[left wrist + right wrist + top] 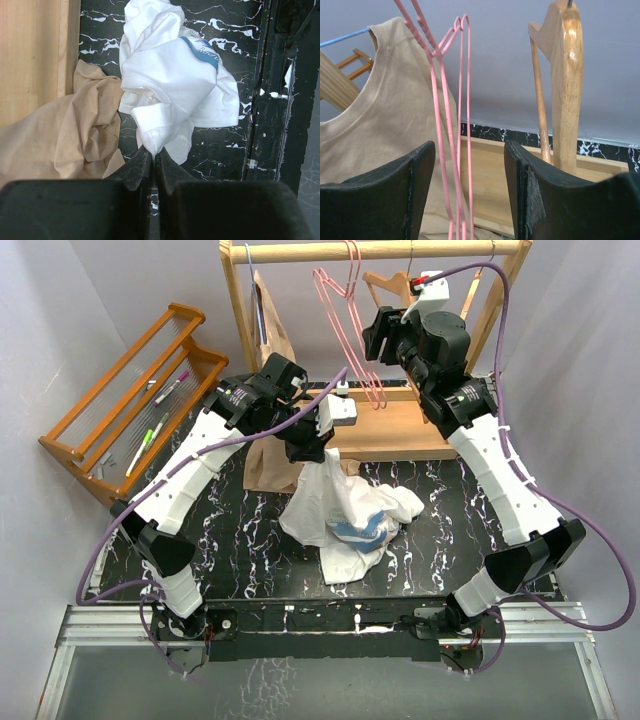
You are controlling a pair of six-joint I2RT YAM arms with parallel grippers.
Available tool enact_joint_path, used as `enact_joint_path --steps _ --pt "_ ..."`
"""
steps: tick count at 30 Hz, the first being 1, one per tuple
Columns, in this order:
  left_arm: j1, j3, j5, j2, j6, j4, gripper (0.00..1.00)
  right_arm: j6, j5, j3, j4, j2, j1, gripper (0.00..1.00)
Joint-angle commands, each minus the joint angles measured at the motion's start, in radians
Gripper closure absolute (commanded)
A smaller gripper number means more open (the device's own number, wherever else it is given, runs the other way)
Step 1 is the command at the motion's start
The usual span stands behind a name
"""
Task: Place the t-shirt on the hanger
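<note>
Left wrist view shows the left gripper (154, 159) pinching the crumpled white cotton t-shirt (172, 75), lifted partly off the black marble table (225, 145). The right gripper (470, 200), jaws spread, straddles the thin pink wire hanger (451, 125) on the rail. Next, likely: close on the wire, steady it for threading.

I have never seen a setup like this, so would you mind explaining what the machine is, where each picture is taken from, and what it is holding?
These are two robot arms bolted to the near edge of a black marble-patterned table. One picture looks down from above; the other two come from cameras on each wrist.

The left gripper is shut on a fold of the white cotton t-shirt with a blue print, lifting part of it while the rest lies on the table. A beige-tan garment lies beside it.

The right gripper is open, its fingers on either side of the thin pink wire hanger, which hangs from a wooden rail. A light-wood hanger hangs nearby.

An orange wooden rack with pens stands at the left.
</note>
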Motion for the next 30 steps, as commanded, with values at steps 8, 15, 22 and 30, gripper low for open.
enact_joint_path --steps 8,15,22,30 --pt "-0.001 0.018 -0.002 -0.044 0.026 -0.024 1.00 -0.008 -0.046 0.005 0.164 0.037 -0.020 0.41" --pt "-0.001 0.033 0.001 -0.032 0.031 -0.040 1.00 -0.003 -0.062 -0.002 0.181 0.058 -0.025 0.42" --pt "-0.002 0.037 0.008 -0.025 0.031 -0.045 1.00 0.001 -0.063 -0.017 0.194 0.063 -0.031 0.42" --pt "-0.001 0.060 0.011 -0.011 0.027 -0.043 1.00 -0.015 -0.063 -0.038 0.233 0.085 -0.036 0.44"
